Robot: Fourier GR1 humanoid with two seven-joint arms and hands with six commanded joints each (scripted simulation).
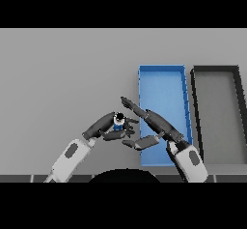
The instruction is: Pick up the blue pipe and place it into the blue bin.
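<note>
The blue pipe point(117, 122) is a small blue piece with a dark opening, held just left of the blue bin point(163, 80). My left hand point(107, 128) comes in from the lower left with its fingers curled round the pipe. My right hand point(153, 122) reaches in from the lower right over the bin's left wall. Its fingers are straight and point up-left toward the pipe, with the thumb stretched out below. Most of the pipe is hidden by the left hand's fingers.
A dark grey bin point(216, 73) stands right beside the blue bin, on its right. Grey table stretches to the left and behind.
</note>
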